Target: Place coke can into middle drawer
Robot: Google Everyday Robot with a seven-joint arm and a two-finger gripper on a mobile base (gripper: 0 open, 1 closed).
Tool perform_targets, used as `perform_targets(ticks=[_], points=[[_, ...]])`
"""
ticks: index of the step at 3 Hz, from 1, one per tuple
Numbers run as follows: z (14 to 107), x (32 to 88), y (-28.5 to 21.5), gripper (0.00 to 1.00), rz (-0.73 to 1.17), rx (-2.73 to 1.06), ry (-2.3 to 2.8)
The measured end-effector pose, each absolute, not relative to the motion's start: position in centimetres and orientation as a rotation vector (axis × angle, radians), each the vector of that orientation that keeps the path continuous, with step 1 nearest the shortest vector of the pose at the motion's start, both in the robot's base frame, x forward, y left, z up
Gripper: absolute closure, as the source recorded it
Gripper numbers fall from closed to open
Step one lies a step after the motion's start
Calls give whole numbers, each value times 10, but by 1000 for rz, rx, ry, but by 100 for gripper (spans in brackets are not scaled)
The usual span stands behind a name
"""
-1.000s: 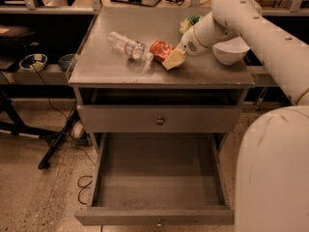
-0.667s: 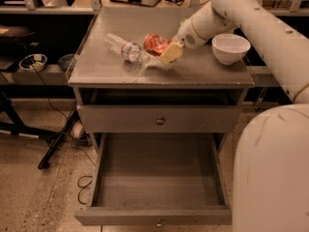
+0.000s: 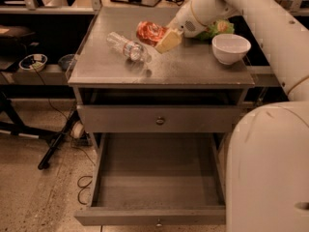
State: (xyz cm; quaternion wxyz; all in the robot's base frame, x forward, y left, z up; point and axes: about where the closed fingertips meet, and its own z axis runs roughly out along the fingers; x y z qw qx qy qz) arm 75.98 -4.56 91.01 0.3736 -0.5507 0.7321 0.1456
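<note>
A: Where's the coke can (image 3: 150,33)?
B: In the air above the far part of the cabinet top (image 3: 193,69), a bit left of centre. It looks laid over, not upright. The long axis runs roughly left to right, with the right end slanting nearer. I can't tell which end is the top.

A: And the gripper (image 3: 161,38)?
B: At the can's right end, coming in from the far right on the white arm (image 3: 251,13). It's pinching the can: one pale finger (image 3: 168,41) lies along the near-right side and the other is hidden behind the can. The can doesn't touch the surface.

A: What's next to it?
B: A water bottle (image 3: 126,46) lies on its side just left and nearer, close to the can, with its long axis going far-left to near-right. A white bowl (image 3: 231,48) sits to the right, well apart from the can, with something green (image 3: 217,28) behind it.

A: And the edges?
B: The can is nearer the far edge than the near edge. There's bare top between it and the near edge — wide and flat, from the bottle over to the bowl.

A: The middle drawer (image 3: 157,178)?
B: Pulled out toward the near side, its grey floor bare. The front rim is at the bottom of the view, and the robot's body (image 3: 268,173) crowds its right side. The upper drawer (image 3: 120,120) above it is closed, with its knob (image 3: 160,121) centred.
</note>
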Motion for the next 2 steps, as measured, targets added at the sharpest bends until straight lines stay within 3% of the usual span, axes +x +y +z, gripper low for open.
perform_targets(ticks=[2], points=[[950,727,-47,100,512,-1556,1645]])
